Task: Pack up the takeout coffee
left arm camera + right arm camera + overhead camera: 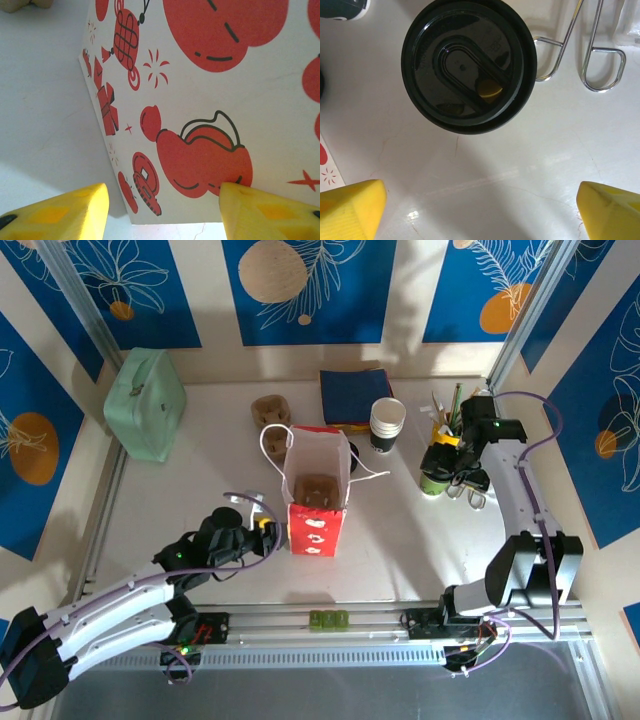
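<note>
At the near edge of the bench point(400, 540), three small green pieces point(328, 619) sit on the rail between the arm bases; what they are is too small to tell.

Left of centre, the left gripper point(162, 220) is low against the near-left corner of the paper bag point(315, 505). Its jaws are apart. One yellow fingertip point(265, 210) looks to meet the bag's printed face and the other is off past the corner over bare bench, clamping nothing. The wrist view is so close that the bag's top and far side are cut off. From above, the bag stands upright and open-topped with a brown shape point(318, 490) at its bottom, too shadowed to name.

Toward the right edge, at mid-depth, the right gripper point(480, 215) hangs spread wide and empty over the takeout coffee point(469, 65). The black lid lies just beyond the fingertips, not between them, and the cup wall is hidden beneath it. From above, the gripper covers most of the cup. Wire tongs point(590, 65) lie just beside it, their ends cut off.

Farther back stand the stack of cups point(387, 425) and the yellow cup of sticks point(445, 420), partly behind the arm. Near the far edge are dark napkins point(355, 395), a brown carrier point(270, 410) and, at the far left corner, a green case point(145, 405).
</note>
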